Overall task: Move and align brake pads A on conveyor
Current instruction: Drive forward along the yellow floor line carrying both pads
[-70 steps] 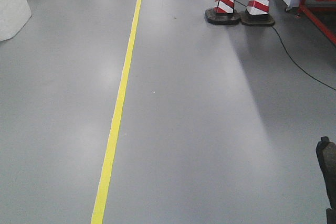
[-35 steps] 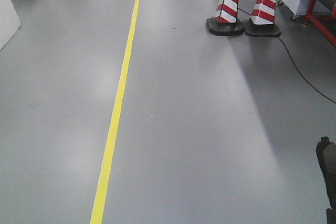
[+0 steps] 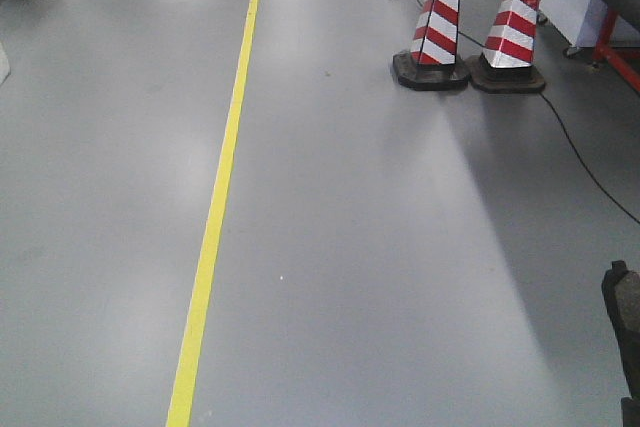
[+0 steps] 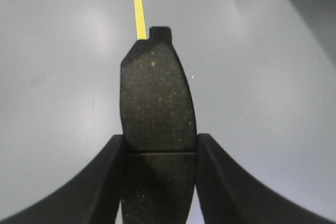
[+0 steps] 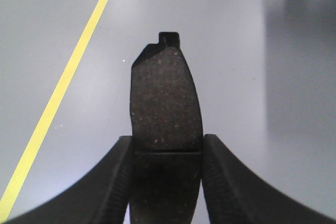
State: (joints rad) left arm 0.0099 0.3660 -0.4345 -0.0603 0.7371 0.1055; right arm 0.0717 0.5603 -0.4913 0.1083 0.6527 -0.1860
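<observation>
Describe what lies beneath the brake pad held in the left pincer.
Bare grey floor and a yellow line running behind the brake pad; the pad hides where the line continues.

Overhead light is glaring off the floor (image 3: 330, 277) left of the cones (image 3: 435, 27), and a dark shadow is running from them toward the camera. In wrist views the pads (image 4: 156, 103) are showing dim, the floor behind blurring.
</observation>
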